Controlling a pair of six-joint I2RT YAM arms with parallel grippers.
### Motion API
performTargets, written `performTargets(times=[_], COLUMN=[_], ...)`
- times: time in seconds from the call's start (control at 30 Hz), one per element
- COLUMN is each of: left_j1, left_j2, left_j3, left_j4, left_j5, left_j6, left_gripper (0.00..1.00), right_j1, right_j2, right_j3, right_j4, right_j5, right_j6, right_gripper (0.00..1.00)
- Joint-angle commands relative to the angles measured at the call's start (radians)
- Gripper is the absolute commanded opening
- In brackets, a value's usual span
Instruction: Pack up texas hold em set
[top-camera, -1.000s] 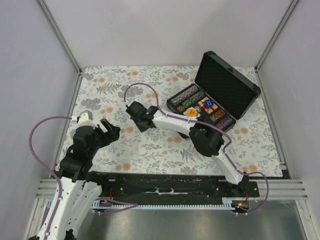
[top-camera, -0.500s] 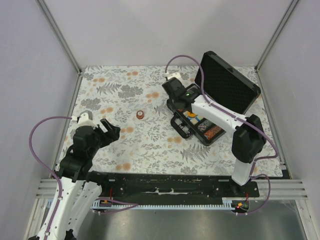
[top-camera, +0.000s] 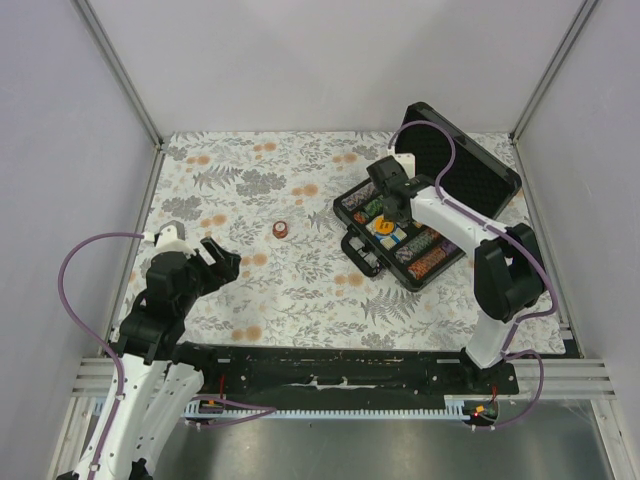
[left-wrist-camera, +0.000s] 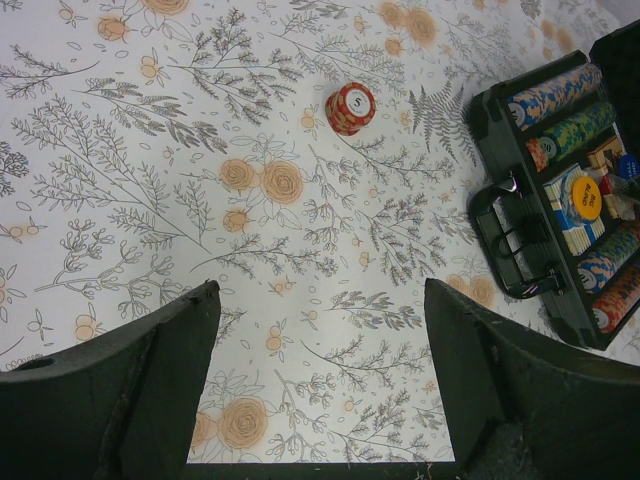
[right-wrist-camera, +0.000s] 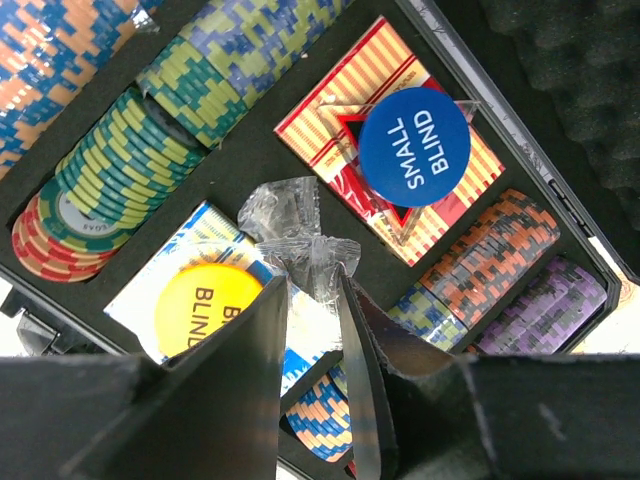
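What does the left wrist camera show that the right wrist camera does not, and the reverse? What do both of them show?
Only the left wrist: a loose stack of red chips on the flowered cloth, and the case handle. Only the right wrist: purple chips and a crumpled clear wrapper. Both: the yellow disc on a card deck, beside rows of chips.

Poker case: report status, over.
Left gripper open, empty. Right gripper over open case, grip unclear. Red chip stack outside case, path clear.
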Motion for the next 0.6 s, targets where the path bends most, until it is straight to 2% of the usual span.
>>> performTargets(times=[0.0, 0.13, 0.33, 0.57], left_j1=[-0.007, -0.009, -0.009, -0.009], left_j2=[-0.006, -0.005, 0.001, 0.012], left_j3=[0.007, 0.005, 0.007, 0.005], left_j4=[0.009, 0.011, 0.011, 0.011], left_j5=[-0.013, -0.014, -0.014, -0.016], left_j6=[-0.006, -0.004, -0.004, -0.009], left_gripper=[0.88, 0.88, 0.88, 0.88], right_j1=[-0.016, -0.022, -0.02, 0.007], right_j2=[0.015, 0.035, 0.009, -0.054], right_j3=[0.002, 0.016, 0.034, 0.077], right_j4=[0.022, 0.009, 0.0, 0.011], right_j5=[0.042, 0.065, 0.074, -0.059], right_j6=[0.047, 0.05, 0.048, 0.028], right_gripper=[0.35, 0.39, 0.53, 0.57])
